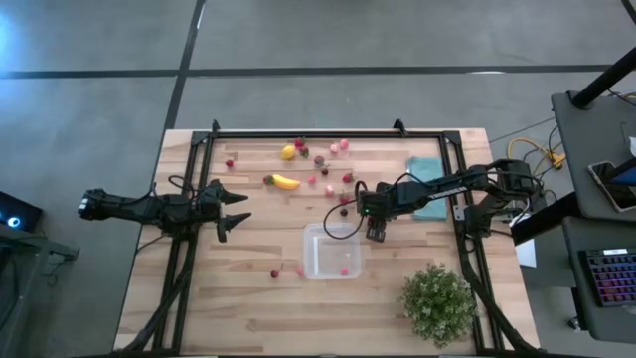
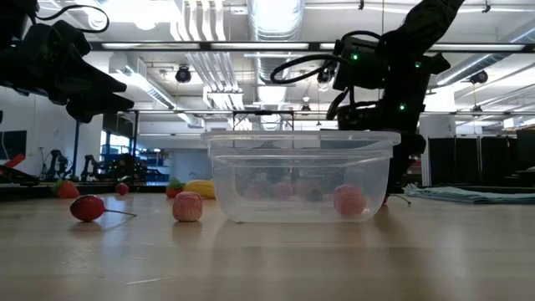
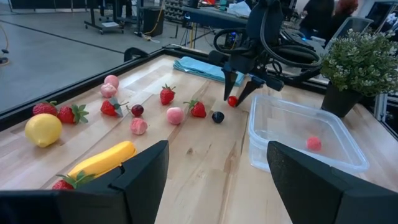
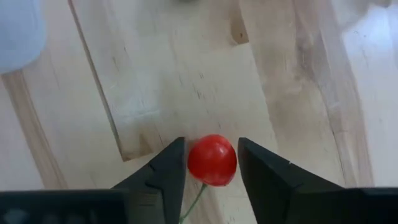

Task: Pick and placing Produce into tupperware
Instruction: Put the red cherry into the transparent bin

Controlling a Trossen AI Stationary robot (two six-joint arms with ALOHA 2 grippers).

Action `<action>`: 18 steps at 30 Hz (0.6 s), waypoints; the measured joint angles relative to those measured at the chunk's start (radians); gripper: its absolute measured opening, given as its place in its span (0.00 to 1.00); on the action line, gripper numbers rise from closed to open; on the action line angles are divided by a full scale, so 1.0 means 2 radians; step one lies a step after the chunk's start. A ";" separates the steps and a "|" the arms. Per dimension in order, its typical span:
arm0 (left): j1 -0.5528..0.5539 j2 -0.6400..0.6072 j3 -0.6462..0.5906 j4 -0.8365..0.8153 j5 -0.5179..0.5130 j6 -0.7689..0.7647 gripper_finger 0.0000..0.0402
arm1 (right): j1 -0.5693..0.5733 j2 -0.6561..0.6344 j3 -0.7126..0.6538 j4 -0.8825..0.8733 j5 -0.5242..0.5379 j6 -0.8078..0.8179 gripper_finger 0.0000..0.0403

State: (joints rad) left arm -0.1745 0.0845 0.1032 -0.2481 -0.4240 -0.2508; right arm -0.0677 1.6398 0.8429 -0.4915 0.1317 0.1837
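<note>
Now right tool (image 4: 211, 163) pinches a red cherry (image 4: 212, 160).

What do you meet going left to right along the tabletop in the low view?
Red cherry with stem → pink berry → clear tupperware, with a pink berry inside → folded teal cloth.

clear squarish tupperware (image 1: 331, 253) holding one pink berry (image 1: 345, 269), loose fruit (image 1: 286, 182) scattered beyond

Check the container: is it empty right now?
No, the low view shows one pink berry lying inside the tupperware.
</note>
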 joint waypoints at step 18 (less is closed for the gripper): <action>0.000 0.000 0.000 0.000 0.000 0.000 0.64 | 0.000 -0.001 0.020 -0.028 0.013 0.023 0.25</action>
State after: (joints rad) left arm -0.1745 0.0845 0.1030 -0.2481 -0.4240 -0.2506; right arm -0.0677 1.6377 0.8824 -0.5472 0.1582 0.2288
